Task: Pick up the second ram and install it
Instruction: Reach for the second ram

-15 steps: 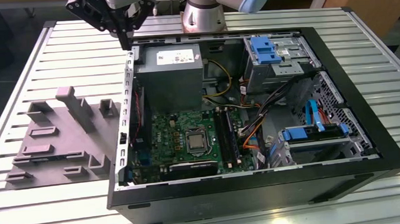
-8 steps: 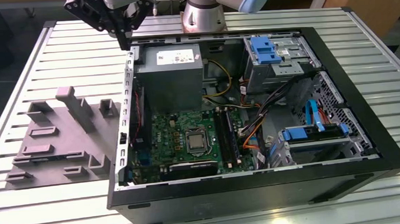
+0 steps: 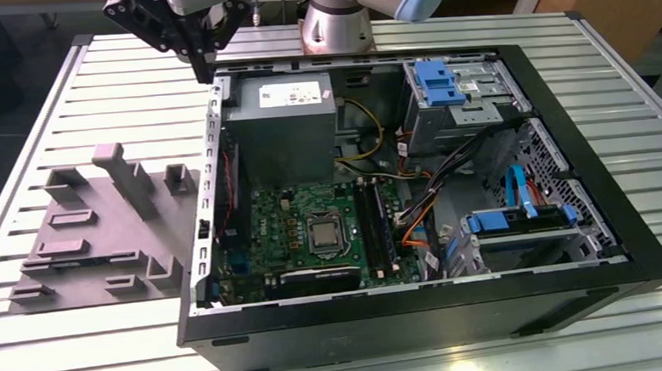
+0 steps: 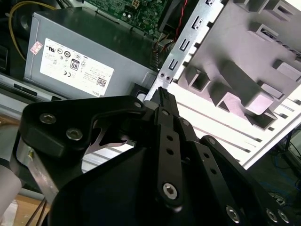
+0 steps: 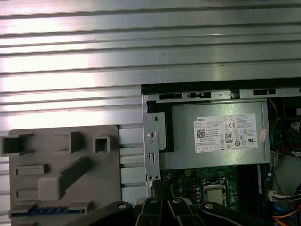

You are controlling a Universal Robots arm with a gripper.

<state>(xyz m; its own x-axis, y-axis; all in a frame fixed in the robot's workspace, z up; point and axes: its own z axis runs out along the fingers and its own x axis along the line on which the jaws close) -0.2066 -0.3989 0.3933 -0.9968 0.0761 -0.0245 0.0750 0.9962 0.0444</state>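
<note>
Gripper (image 3: 203, 71): I am hovering above the far corner of the open computer case (image 3: 429, 316), at about 11 o'clock from the power supply (image 3: 277, 129) in the exterior view. My fingers (image 4: 162, 94) are pressing together into one narrow tip. I am seeing nothing pinched between them.

Second ram (image 5: 47, 210): it is standing on its long edge in a long slot along one edge of the grey tray (image 5: 61, 155), well apart from my fingertips. It is showing as a slim, dark strip with a bluish sheen and a row of small marks along its length. Chip detail I cannot make out.

Tray position: in the exterior view the tray (image 3: 96, 240) is sitting on the slatted metal table (image 3: 131, 51) at 9 o'clock from the case, just beside its side wall.

Inside the case the green motherboard (image 3: 288, 222) is lying at 6 o'clock from the power supply, with the silver processor (image 3: 324, 233) seated near its middle.
</note>
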